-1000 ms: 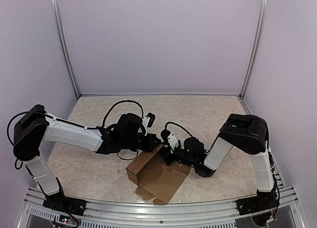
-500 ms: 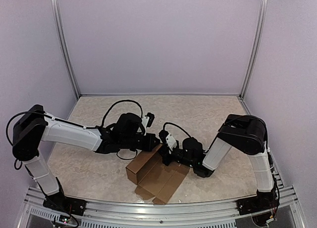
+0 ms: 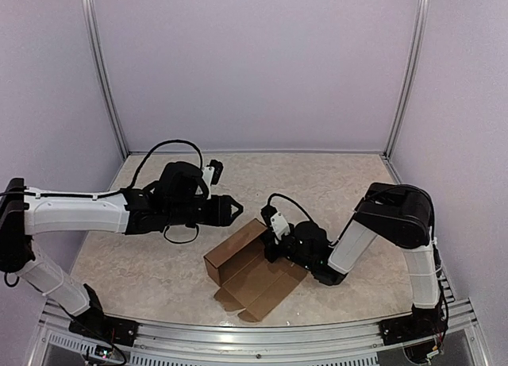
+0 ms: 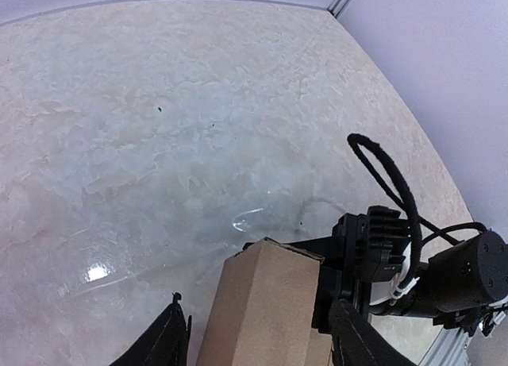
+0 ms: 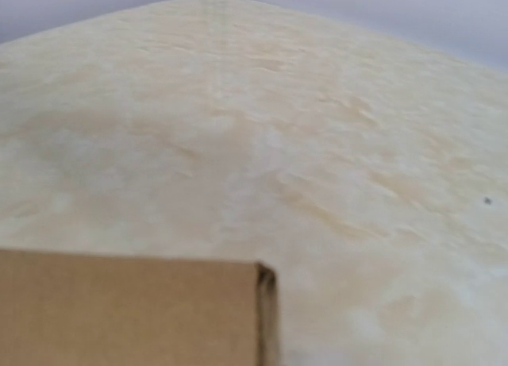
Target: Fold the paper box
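The paper box [image 3: 254, 275] lies half folded on the table [image 3: 333, 183], toward 6 o'clock near the front edge, with one long wall raised along its 11 o'clock side. The left arm [image 3: 79, 211] holds its jaws open at the box's 11 o'clock, clear of the cardboard. The right arm [image 3: 349, 251] reaches in from 3 o'clock, its jaws closed on the raised wall's 1 o'clock end.

A desk [image 3: 341, 183] topped in glossy beige marble pattern runs beyond the left gripper [image 3: 236, 209] to a pale lilac back wall [image 3: 254, 64]. Matching side walls [image 3: 48, 104] close it in, with aluminium posts [image 3: 104, 72] at the far corners. A soft light glare [image 4: 94, 272] lies near that gripper.
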Motion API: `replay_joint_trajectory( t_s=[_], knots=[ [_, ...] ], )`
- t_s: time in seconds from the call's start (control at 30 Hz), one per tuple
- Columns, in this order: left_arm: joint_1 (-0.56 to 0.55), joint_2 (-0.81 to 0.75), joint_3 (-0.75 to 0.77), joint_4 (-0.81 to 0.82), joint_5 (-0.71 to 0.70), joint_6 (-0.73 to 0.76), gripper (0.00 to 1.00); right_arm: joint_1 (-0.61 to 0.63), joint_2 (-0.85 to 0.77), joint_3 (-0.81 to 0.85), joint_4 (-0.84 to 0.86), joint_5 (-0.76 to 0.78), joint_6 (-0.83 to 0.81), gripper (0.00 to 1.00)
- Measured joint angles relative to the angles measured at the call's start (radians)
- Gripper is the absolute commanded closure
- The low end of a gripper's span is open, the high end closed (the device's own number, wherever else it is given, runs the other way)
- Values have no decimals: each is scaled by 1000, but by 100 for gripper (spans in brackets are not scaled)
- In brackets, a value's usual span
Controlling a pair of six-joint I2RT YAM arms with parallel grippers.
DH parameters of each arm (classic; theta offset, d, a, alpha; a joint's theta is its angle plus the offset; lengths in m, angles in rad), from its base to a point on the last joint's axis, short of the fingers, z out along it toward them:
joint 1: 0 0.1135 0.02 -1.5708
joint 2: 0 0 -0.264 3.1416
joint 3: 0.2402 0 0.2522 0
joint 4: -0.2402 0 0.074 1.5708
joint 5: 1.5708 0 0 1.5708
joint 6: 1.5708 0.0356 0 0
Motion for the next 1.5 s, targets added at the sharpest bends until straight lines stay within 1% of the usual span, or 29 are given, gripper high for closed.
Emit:
replay_joint_trajectory(
  t_s=[0.23,0.5,0.6,0.77,0.87,0.97,1.1,1.2,1.37,1.5],
  knots=[
    [16,-126,-6,-83,-32,11,41,0,-31,-7,-53,65,-2,100],
    [-2,-207,-106,-118,-26,-5,43,6,-52,-4,-106,133,27,100],
    [-6,-215,-126,-127,-34,-11,43,6,-55,-4,-112,142,34,86],
    [-9,-216,-134,-130,-68,-13,43,7,-66,-6,-163,151,38,66],
    [-10,-216,-134,-130,-86,-13,43,7,-89,-19,-195,148,36,57],
    [-10,-216,-134,-130,-101,-11,42,7,-131,-44,-228,138,34,52],
    [-10,-220,-134,-129,-112,-2,42,6,-233,-101,-282,122,33,47],
    [-1,-231,-134,-126,-109,7,42,6,-343,-140,-355,102,31,46],
    [27,-243,-133,-113,-100,16,41,2,-551,-195,-500,62,37,45],
    [40,-252,-133,-95,-94,26,41,-16,-700,-224,-647,36,82,45]
  ],
)
